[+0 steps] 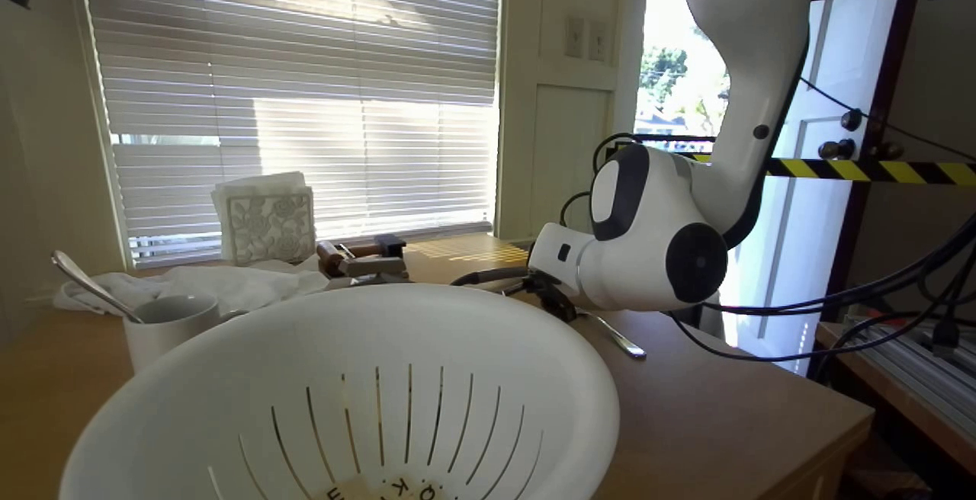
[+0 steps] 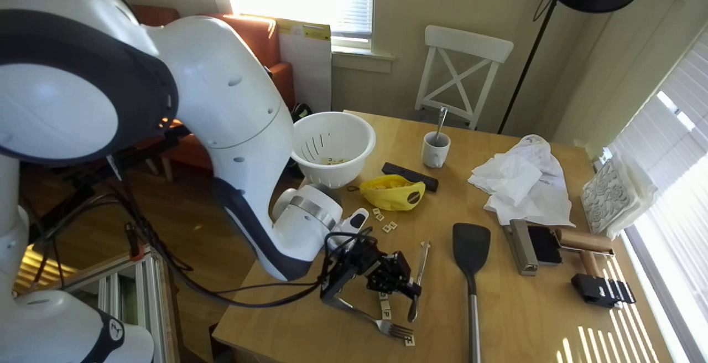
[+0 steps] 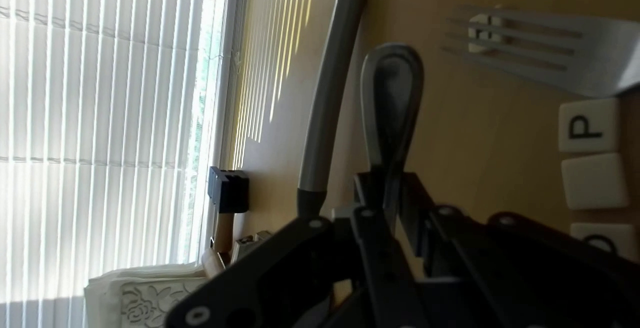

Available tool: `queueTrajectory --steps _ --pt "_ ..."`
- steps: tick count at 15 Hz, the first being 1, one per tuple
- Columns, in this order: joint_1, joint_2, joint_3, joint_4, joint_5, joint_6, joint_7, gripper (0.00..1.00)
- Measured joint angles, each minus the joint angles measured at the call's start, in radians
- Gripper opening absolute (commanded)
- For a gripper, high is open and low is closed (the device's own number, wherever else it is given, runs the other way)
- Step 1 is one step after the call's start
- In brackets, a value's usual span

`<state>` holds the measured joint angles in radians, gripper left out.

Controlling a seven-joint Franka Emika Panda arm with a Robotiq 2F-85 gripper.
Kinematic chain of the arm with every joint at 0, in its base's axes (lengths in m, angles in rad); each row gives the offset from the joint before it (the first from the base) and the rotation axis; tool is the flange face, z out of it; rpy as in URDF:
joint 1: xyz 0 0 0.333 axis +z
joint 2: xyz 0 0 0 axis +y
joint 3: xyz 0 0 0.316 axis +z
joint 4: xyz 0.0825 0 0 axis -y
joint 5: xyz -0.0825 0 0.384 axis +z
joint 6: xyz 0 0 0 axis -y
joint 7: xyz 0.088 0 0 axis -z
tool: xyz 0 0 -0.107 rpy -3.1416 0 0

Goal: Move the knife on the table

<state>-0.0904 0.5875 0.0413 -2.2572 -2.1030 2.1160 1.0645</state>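
Over the light tan wooden table (image 2: pixel 531 319), the black two-fingered gripper (image 3: pixel 390 183) is clamped about the slim silver metal knife (image 3: pixel 392 123), its jaws only the knife's own thickness apart as far as I can see. In the wrist view the knife runs right between the jaws, its rounded end sticking out well beyond them. In an exterior view, the rest shows on the opposite side of the grip, toward the yellow fabric pouch (image 2: pixel 390 196). Whether the knife touches the table I can't make out. On one side lies the silver four-tined metal fork (image 2: pixel 385 326), tines over a small cream letter tile (image 2: pixel 409 341); on the opposite side, the black-headed spatula with a grey handle (image 2: pixel 471 247).
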Motion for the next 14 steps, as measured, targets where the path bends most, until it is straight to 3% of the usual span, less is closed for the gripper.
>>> queueTrajectory --steps 14 --pt "0.016 0.006 0.003 0.000 -0.006 -0.046 -0.060 0.04"
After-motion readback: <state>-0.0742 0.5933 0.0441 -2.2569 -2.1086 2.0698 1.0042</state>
